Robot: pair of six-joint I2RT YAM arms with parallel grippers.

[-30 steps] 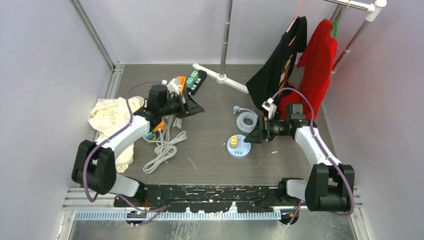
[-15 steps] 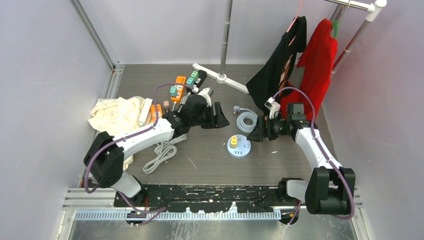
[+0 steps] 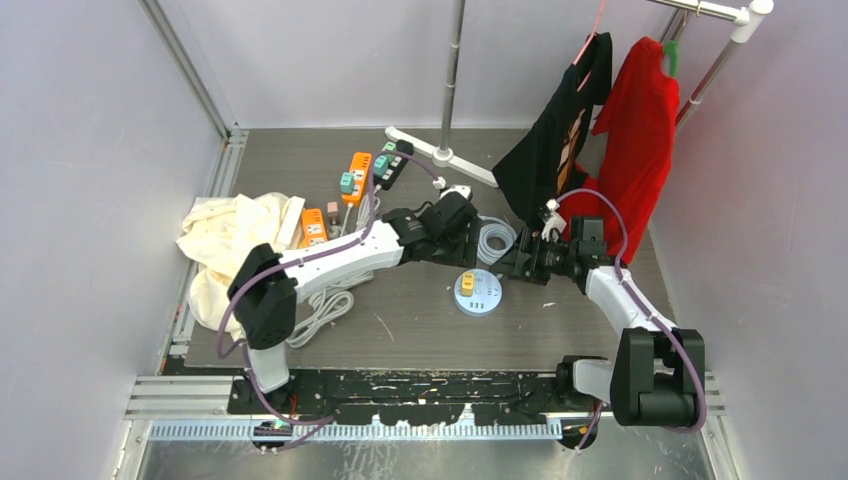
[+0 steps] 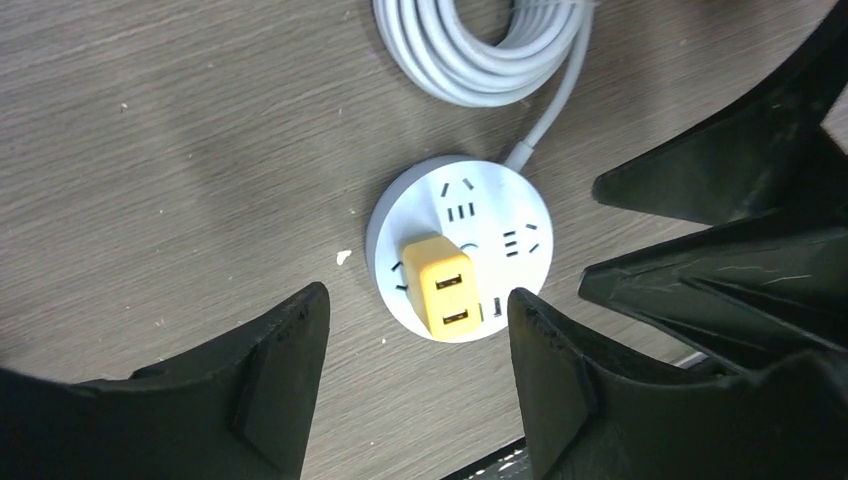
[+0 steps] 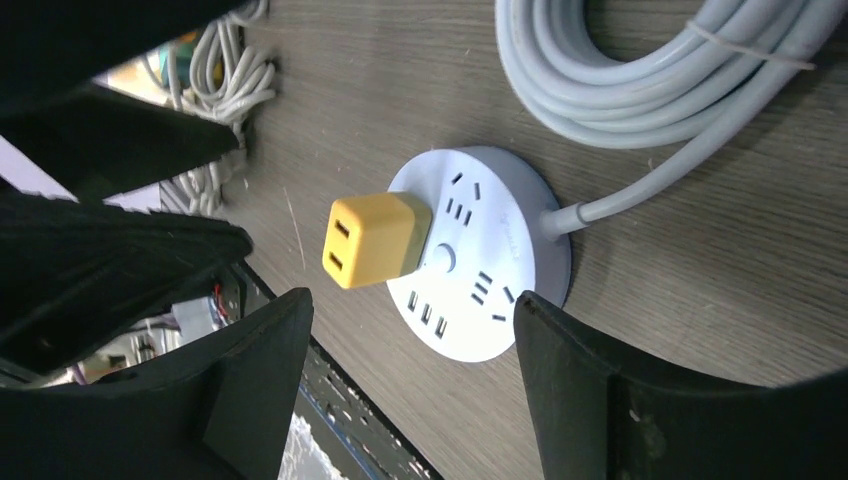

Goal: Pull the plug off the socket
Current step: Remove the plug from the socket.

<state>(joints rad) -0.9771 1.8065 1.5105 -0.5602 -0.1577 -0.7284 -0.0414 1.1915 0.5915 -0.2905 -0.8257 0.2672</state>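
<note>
Grey table (image 4: 150, 150) carries the round socket (image 4: 505, 215), yellow plug (image 4: 440, 290) seated — left gripper (image 4: 415, 310) and right gripper (image 5: 410, 305) hang over it, jaws apart, empty.

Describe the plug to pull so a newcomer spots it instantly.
Near the middle of the brown table, a round white socket lies beside a coiled grey cable. The plug is the small yellow cube standing on it, two slots in its top; the other outlets on the socket are empty.

Smooth plastic plug (image 4: 443, 285), matt wood-grain table (image 4: 150, 150)
</note>
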